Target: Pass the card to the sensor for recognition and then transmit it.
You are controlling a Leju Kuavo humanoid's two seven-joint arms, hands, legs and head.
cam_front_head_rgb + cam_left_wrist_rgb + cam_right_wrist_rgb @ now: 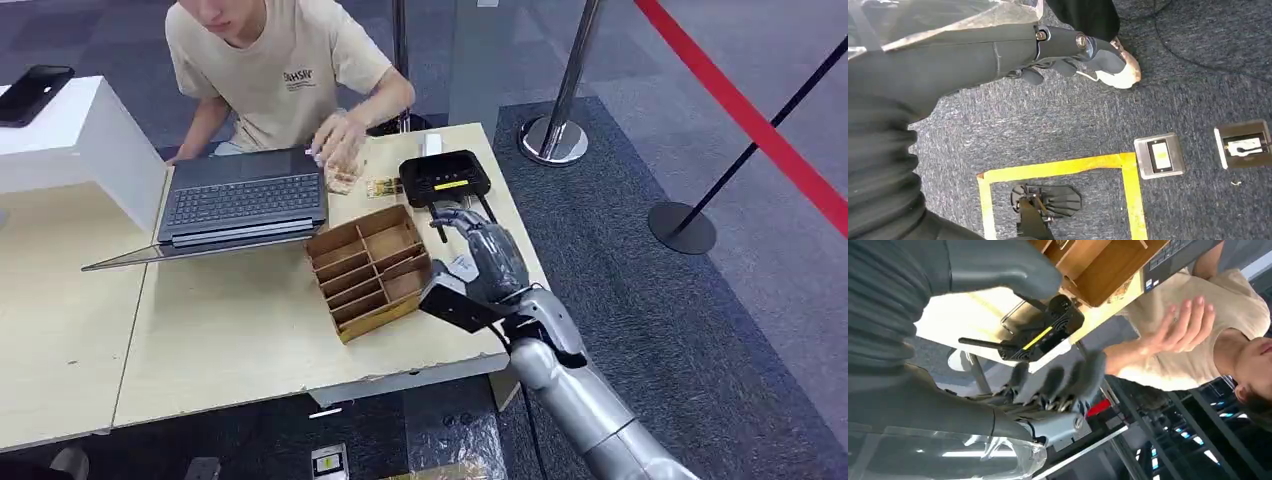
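Observation:
The black sensor box (445,177) with a yellow stripe and short antennas sits at the table's far right; it also shows in the right wrist view (1040,332). My right hand (485,255) hovers just in front of it, to the right of the wooden divider box (368,270). Its thumb and fingers (1058,380) are spread apart and hold nothing. Small cards (383,187) lie on the table between the laptop and the sensor. A person's hand (338,140) rests over more of them. My left hand (1068,50) hangs over the carpet, holding nothing.
An open laptop (240,195) lies left of the divider box, with the person seated behind it. A white stand (80,140) carries a dark phone at the far left. Chrome stanchions (553,140) with a red belt stand on the carpet to the right.

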